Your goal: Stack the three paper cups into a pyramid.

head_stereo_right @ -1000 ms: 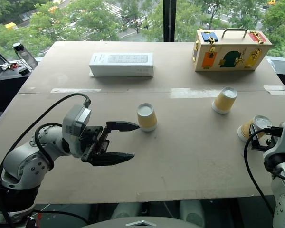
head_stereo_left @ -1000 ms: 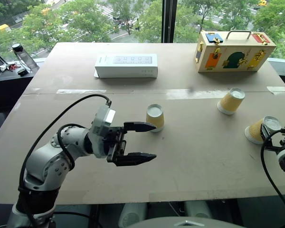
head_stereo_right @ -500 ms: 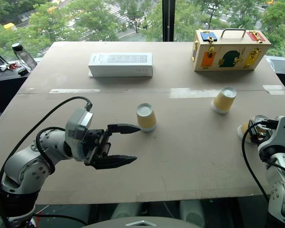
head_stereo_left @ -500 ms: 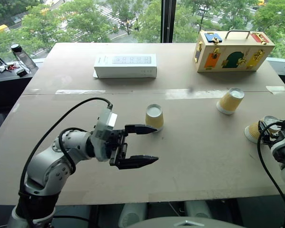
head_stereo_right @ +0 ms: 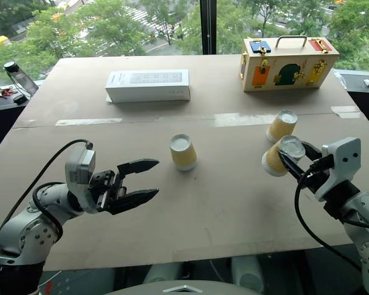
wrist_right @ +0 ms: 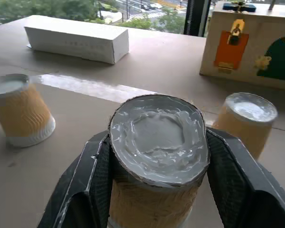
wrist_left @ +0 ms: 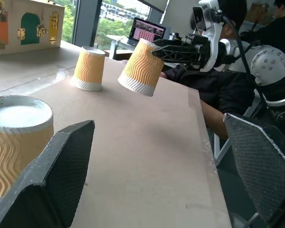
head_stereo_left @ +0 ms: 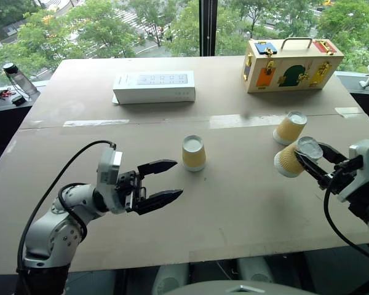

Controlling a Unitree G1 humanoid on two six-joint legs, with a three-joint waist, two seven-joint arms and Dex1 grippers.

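The bottle off the bench's far left corner is clear of the picture's edge; its label is unreadable.

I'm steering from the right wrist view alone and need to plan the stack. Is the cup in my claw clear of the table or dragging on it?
Observer: It is clear. The left wrist view shows the held cup tilted in the air above the table, gripped by the right claw.
Operator: Good. Where is the left claw, so I don't run into it?
Observer: The left claw is open and empty. It hovers just short of the middle cup without touching it, well to the left of your held cup.
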